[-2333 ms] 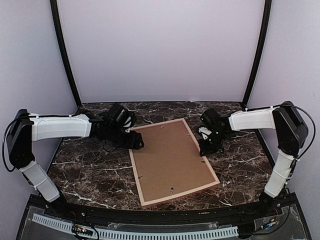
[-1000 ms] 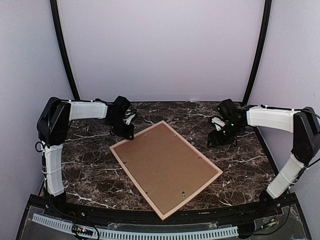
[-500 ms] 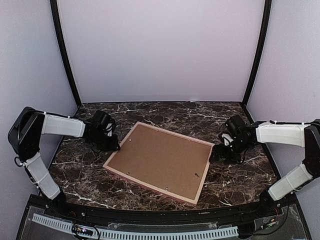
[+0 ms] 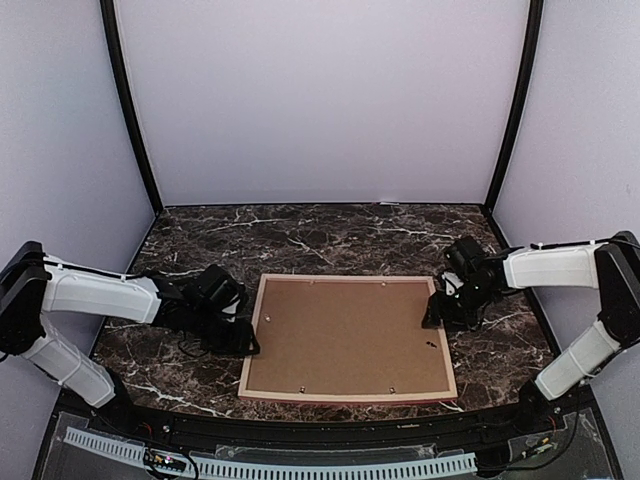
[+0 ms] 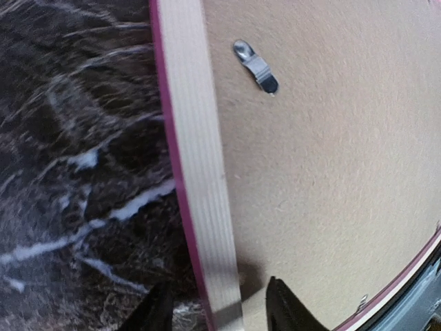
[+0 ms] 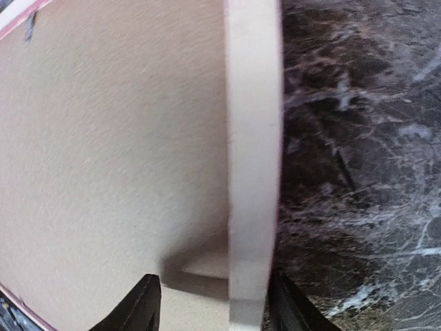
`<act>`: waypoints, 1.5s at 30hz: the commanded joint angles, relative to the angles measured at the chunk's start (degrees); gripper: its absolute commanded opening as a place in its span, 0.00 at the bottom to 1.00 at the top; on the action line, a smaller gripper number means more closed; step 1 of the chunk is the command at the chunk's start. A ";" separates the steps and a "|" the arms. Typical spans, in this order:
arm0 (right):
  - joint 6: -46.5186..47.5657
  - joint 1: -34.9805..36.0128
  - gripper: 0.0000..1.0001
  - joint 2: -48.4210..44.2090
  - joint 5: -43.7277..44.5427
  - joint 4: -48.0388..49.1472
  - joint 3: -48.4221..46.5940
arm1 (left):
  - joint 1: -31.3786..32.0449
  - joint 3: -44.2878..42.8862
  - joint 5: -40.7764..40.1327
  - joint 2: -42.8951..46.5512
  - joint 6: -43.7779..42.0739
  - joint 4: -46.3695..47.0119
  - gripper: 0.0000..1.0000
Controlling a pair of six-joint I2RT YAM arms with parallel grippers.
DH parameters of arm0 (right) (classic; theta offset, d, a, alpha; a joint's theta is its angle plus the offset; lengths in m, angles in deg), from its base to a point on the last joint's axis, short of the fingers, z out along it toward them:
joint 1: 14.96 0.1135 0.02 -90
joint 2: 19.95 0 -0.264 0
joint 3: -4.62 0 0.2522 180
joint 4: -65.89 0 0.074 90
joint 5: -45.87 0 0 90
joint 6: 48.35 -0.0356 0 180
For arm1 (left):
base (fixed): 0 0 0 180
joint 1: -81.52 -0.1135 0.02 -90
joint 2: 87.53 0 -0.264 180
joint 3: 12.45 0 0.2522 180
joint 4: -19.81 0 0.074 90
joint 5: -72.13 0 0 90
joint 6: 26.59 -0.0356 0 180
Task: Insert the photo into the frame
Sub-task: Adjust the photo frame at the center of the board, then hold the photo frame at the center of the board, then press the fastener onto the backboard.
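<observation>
The pink-railed frame (image 4: pixel 345 396) lies face down on the dark marble table, long side along the near edge. The brown backing board (image 4: pixel 345 335) fills it, held by small metal clips (image 5: pixel 256 66). The photo is hidden. My left gripper (image 4: pixel 245 340) is low at the frame's left rail. In the left wrist view the gripper (image 5: pixel 217 314) is open, a finger on each side of the rail (image 5: pixel 200 179). My right gripper (image 4: pixel 432 310) is at the right rail. In the right wrist view it (image 6: pixel 213 310) is open astride the rail (image 6: pixel 253 138), outer finger against the rail's edge.
Dark marble table (image 4: pixel 300 235) with pale walls on three sides and two black posts at the back corners. Bare marble shows beside the frame in both wrist views (image 5: pixel 83 172) (image 6: pixel 358 172).
The frame has turned counterclockwise from a slanted position to lie square with the near edge. Both grippers have moved to its short rails.
</observation>
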 commanded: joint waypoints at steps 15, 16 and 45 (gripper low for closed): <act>3.27 0.32 0.29 5.46 6.65 0.16 -4.48 | -4.89 -18.39 -6.58 -11.34 -9.53 -10.75 0.66; 3.27 0.32 0.29 5.48 6.56 0.34 -4.38 | -5.12 -18.76 -8.19 -12.49 -9.90 -10.83 0.66; 3.79 0.30 0.28 5.62 4.13 2.13 -2.75 | -5.35 -17.06 -8.27 -15.29 -9.44 -10.13 0.28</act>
